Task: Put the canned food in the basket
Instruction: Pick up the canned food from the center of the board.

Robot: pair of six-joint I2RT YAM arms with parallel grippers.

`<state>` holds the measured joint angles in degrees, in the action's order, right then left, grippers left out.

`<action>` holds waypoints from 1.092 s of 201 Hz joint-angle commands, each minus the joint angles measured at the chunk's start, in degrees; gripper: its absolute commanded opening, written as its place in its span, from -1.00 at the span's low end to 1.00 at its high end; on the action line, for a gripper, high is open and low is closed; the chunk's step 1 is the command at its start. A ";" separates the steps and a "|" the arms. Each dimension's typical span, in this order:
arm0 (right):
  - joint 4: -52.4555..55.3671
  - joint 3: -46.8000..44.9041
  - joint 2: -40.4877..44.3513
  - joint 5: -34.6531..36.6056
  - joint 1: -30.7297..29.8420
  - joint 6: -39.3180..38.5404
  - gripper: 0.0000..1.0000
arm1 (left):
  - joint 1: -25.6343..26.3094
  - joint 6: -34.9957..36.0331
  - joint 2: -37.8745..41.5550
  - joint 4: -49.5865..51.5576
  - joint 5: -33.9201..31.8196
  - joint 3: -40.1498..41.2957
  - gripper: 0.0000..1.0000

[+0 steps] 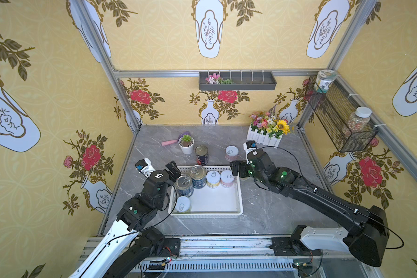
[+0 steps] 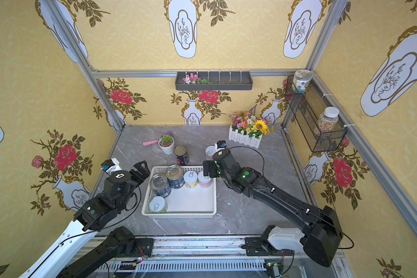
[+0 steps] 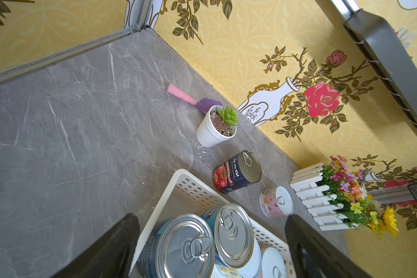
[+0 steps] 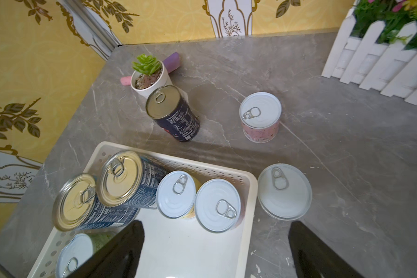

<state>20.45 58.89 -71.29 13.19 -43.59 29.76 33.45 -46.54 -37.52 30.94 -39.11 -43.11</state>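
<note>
While neither grips anything, left fingers (image 3: pixel 311 252), right fingers (image 4: pixel 116 255), spread wide.

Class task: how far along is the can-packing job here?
Done: five cans stand in the white basket, two blue-labelled, three white-lidded. In hand: nothing; the left gripper and right gripper are open and empty. Left: the tomato can, the pink can and a white-lidded can beside the basket's wall stand on the table.
</note>
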 commanded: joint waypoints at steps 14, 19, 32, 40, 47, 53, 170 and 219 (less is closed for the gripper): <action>0.92 -0.38 2.28 -0.45 1.36 4.74 0.95 | 0.03 2.42 -4.82 -4.86 5.21 -1.20 1.00; 0.97 -0.63 2.82 -0.30 1.40 5.06 0.95 | 0.03 2.41 -6.17 -5.17 5.90 -1.91 1.00; 1.05 -1.15 4.31 0.74 1.41 5.87 0.94 | -0.14 3.38 -9.82 -8.68 9.31 -3.87 1.00; 1.72 -1.16 4.87 1.87 1.45 6.55 0.94 | -0.10 3.29 -12.52 -10.06 10.77 -5.67 1.00; 2.92 -0.88 5.16 3.46 1.54 7.31 0.94 | -0.18 2.77 -15.09 -10.35 11.80 -7.79 1.00; 4.22 -0.46 5.21 5.10 1.64 7.86 0.94 | -0.23 2.36 -17.35 -10.37 12.93 -9.86 1.00; 8.12 0.89 5.47 8.33 3.07 9.18 0.95 | -4.29 9.16 -61.58 13.79 18.27 -47.31 1.00; 8.08 1.18 4.49 7.20 3.14 9.03 0.95 | -5.72 11.55 -67.41 13.52 24.08 -49.89 1.00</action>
<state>29.98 59.72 -66.57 20.88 -40.51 39.11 28.40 -36.84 -102.74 43.22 -18.35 -91.88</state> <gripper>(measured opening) 0.972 0.999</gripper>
